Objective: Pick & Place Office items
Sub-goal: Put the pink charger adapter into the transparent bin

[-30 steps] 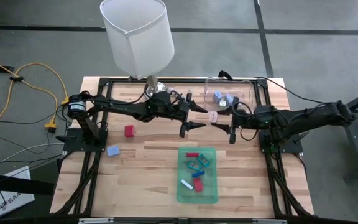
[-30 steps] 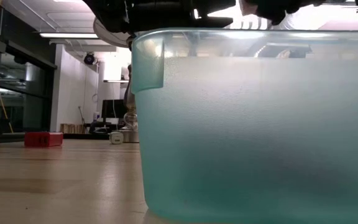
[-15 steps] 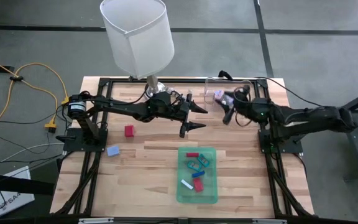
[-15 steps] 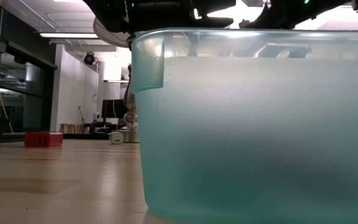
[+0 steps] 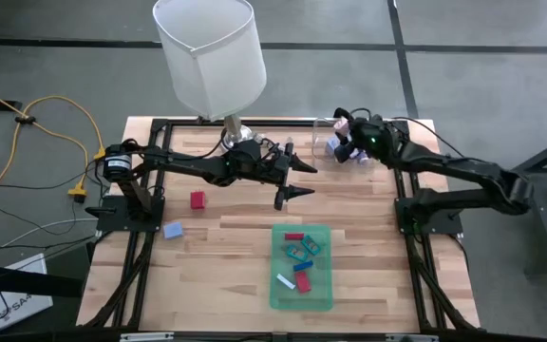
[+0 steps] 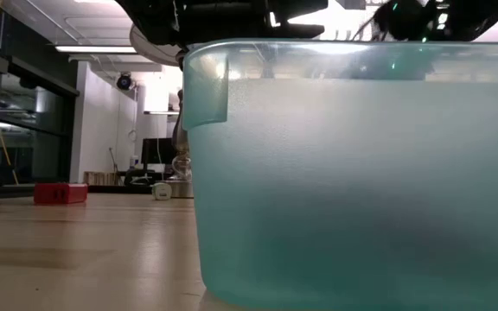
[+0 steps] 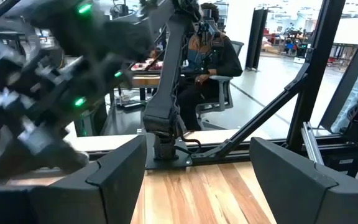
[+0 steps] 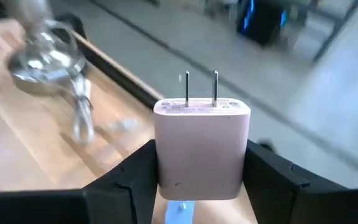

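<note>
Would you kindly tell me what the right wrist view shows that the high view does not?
Only the right wrist view shows the two prongs of the pink charger clamped between the right gripper's fingers. Only the high view shows the green tray holding items, the red block, the blue piece and the left gripper, open. Both show the lamp base on the table.

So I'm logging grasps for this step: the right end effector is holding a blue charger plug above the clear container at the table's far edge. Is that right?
Nearly right, but the colour is wrong. The right wrist view shows the right end effector shut on a pale pink charger plug, prongs pointing away from the camera. The high view places it over the clear container at the far edge.
</note>
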You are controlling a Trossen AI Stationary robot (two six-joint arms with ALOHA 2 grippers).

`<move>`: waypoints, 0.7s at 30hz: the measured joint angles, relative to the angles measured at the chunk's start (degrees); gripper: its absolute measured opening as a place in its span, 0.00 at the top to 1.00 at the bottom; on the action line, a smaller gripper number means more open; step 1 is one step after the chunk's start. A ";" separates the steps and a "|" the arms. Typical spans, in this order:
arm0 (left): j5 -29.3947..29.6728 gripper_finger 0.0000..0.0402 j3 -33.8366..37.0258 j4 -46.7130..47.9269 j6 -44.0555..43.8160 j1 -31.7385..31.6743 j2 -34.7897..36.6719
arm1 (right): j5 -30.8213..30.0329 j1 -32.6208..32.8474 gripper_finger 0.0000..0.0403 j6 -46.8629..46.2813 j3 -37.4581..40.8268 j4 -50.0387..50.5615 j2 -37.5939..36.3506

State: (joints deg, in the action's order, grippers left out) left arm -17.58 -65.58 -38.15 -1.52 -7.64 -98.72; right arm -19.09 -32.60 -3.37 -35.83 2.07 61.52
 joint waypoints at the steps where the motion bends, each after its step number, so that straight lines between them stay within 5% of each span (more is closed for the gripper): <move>1: -0.02 0.31 0.00 0.00 0.00 0.00 0.02 | 1.26 -1.75 0.53 -1.03 0.00 0.79 1.01; 10: -0.02 0.31 0.00 0.00 0.00 0.00 0.07 | 8.96 -11.46 0.53 -5.09 0.00 4.80 10.07; 21: -0.01 0.31 0.00 0.03 0.06 0.00 0.07 | 3.30 -12.96 0.54 -8.88 0.00 10.99 13.75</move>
State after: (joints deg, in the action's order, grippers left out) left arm -17.60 -65.58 -38.12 -1.46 -7.64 -98.65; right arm -15.79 -45.56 -12.25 -35.83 13.06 75.26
